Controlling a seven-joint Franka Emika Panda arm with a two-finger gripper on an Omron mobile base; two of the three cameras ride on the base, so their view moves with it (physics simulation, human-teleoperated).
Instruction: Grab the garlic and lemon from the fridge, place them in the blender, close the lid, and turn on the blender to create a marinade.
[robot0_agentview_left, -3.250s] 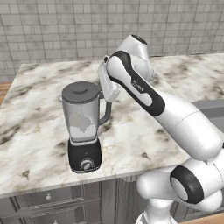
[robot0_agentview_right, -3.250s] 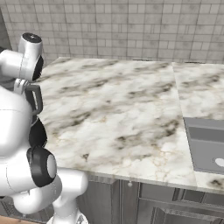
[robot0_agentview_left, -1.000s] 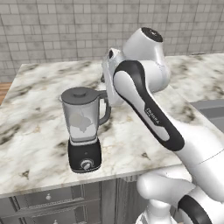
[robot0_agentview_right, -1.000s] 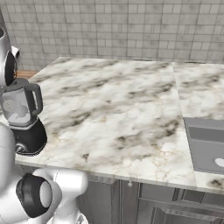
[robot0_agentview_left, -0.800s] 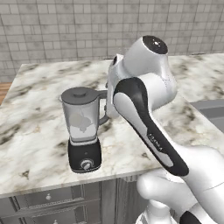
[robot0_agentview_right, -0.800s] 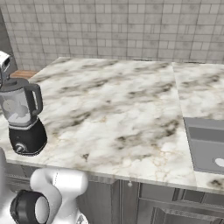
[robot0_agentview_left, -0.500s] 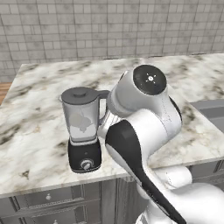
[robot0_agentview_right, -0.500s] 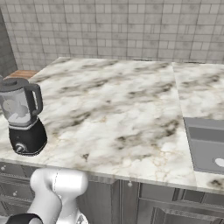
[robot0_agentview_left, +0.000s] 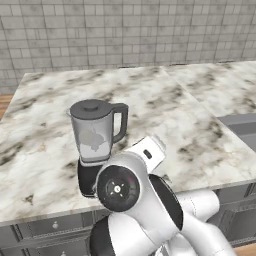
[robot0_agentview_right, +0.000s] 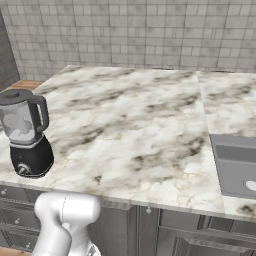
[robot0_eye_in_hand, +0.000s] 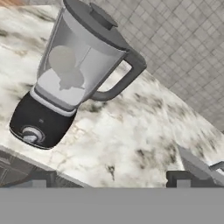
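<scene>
While the gripper (robot0_eye_in_hand: 108, 179) hangs with jaws spread wide and nothing between them, the marble bench (robot0_eye_in_hand: 144, 131) lies just ahead of its fingertips. Farther ahead, up and to the left, stands the blender (robot0_eye_in_hand: 72, 78), lid (robot0_eye_in_hand: 94, 15) seated on its jar, with pale contents inside.

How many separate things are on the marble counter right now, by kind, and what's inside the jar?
Blender: 1
Lid, seated on the jar: 1
Pale rounded items inside the jar: 2, too pale to tell apart
Sink set into the counter: 1
Total: 5
</scene>
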